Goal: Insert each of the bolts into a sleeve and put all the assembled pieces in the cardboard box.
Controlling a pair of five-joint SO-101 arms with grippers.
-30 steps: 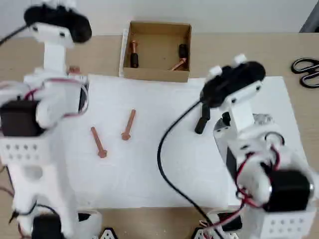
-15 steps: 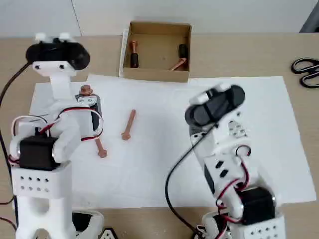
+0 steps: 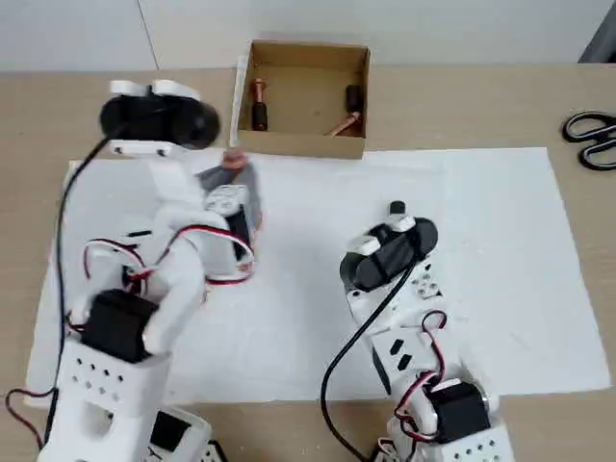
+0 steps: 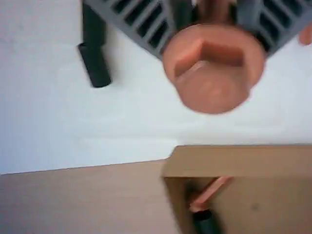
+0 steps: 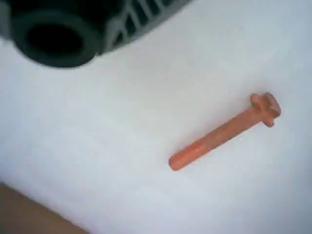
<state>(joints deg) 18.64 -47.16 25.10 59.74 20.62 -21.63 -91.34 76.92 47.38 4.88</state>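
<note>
- A copper bolt point(image 4: 213, 68) is pinched by its shank in the left gripper point(image 3: 231, 171), head outward. It is held over the far edge of the white sheet point(image 3: 500, 250), just beside the near left corner of the cardboard box point(image 3: 303, 142).
- A black sleeve point(image 5: 53, 36) is clamped in the right gripper point(image 5: 73, 14) above the middle of the sheet, with its open bore showing.
- A loose bolt point(image 5: 224, 131) is seen lying flat on the sheet near the right gripper, and a second sleeve point(image 4: 92, 53) lies on the sheet as well.
- The box is placed at the middle of the far edge of the table point(image 3: 481, 96). Two assembled pieces are already inside, one point(image 3: 258, 104) along the left wall and one point(image 3: 348, 111) towards the right wall.
- Scissors point(image 3: 589, 140) are left at the right edge of the table.
- The bolts are judged light, rigid and smooth, and likely to roll on the sheet. A grip across the shank close to the head is advised, so that the tip stays free for the bore.
- The sleeve is judged stiff and light, and is best taken at mid-length with both ends left open.
</note>
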